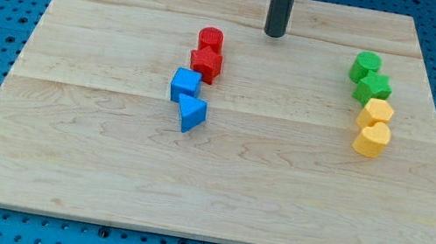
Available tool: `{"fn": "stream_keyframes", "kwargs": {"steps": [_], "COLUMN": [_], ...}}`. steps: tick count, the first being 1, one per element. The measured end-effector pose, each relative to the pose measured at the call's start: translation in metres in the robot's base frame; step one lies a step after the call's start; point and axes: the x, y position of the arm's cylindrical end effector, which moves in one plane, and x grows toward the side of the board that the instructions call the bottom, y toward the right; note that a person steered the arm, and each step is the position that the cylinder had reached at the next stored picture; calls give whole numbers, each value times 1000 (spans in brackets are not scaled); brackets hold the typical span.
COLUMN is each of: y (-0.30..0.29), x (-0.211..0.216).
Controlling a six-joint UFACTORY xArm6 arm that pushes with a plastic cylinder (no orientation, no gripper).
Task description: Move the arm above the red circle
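dark rod upright, my tip (274, 35) up-right of red circle (211, 38).

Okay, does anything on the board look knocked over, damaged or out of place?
Nothing stands out. My tip rests on the wooden board, up and right of the red circle; the red, blue, green and yellow blocks sit in tidy pairs.

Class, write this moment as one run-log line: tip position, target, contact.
my tip: near board's top edge | target: red circle, to the tip's left and slightly lower in view | contact: none, gap visible
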Motion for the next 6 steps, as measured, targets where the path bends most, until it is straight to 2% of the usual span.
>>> {"fn": "stream_keyframes", "kwargs": {"steps": [3, 6], "y": [0, -26], "x": [0, -45]}}
